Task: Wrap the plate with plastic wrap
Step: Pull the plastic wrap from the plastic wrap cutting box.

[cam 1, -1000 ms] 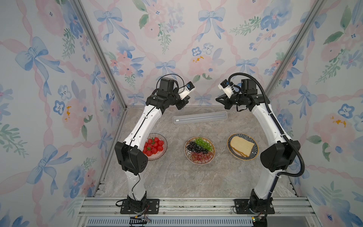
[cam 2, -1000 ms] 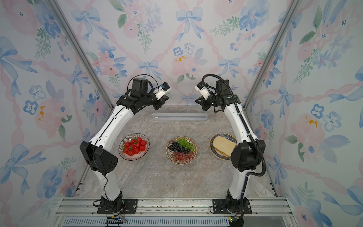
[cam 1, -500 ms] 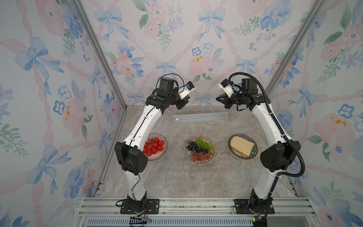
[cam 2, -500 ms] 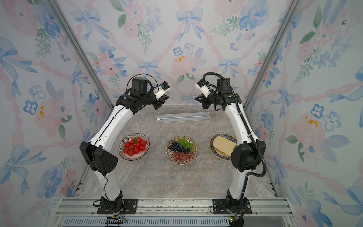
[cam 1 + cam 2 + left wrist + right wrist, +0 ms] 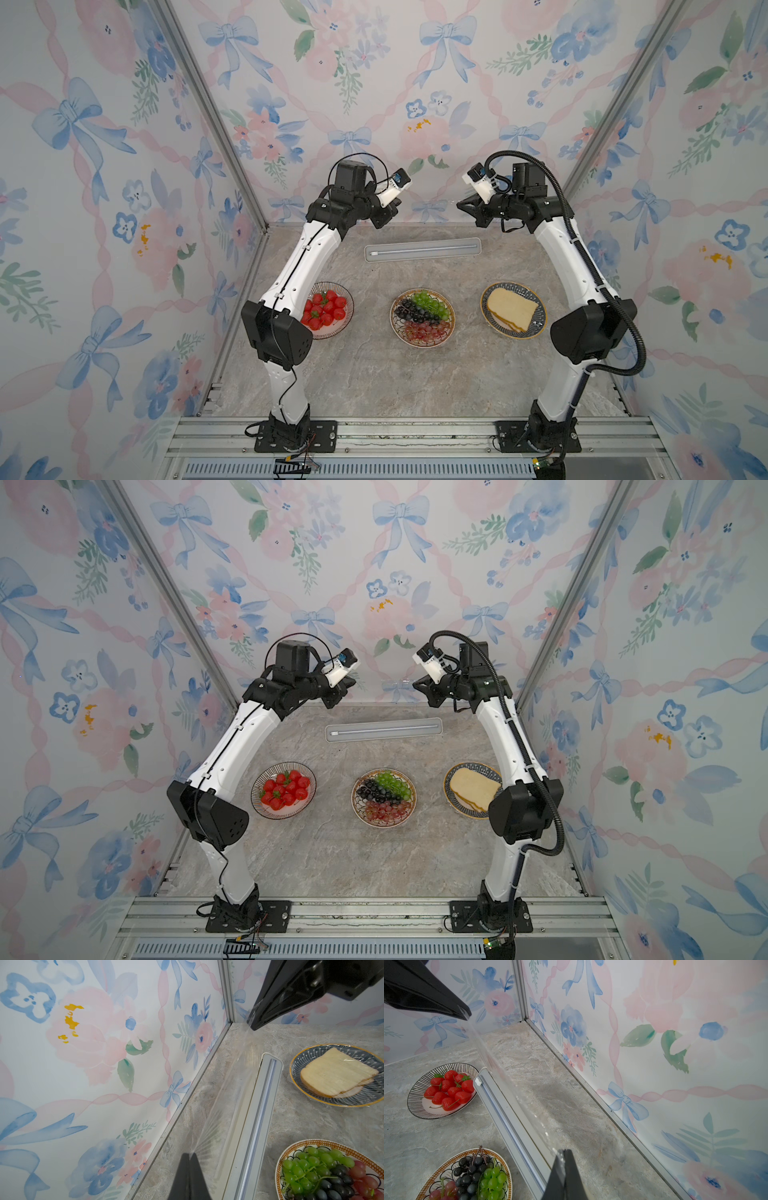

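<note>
Both tools are clamped tight. Your left gripper [image 5: 189,1156] has its jaws pressed together on one corner of the plastic wrap [image 5: 224,1101], and your right gripper [image 5: 252,1025] is pinching the opposite corner, so the two tips face each other across the gap.

Over the last second both wrists have crept a shade higher, and the dispenser box [image 5: 423,249] below has stayed flat on the marble table [image 5: 374,374]. By my read, you're still drawing the sheet out and it isn't free of the box yet.

In the top views the wrap is almost invisible. Up close it's a clear, glossy sheet pulled taut. Fine tension lines fan out from your left pinch, and there's a bright crinkled edge near your right. It hangs in the air between the grippers, just above the box's far side, and seems to run down into the box.

The box sits at 12 o'clock from the grape plate [image 5: 394,321]. At 3 o'clock, the bread plate [image 5: 299,1059] already shines under film. At 9 o'clock, the strawberry plate [image 5: 257,787] looks bare, and so do the grapes.
</note>
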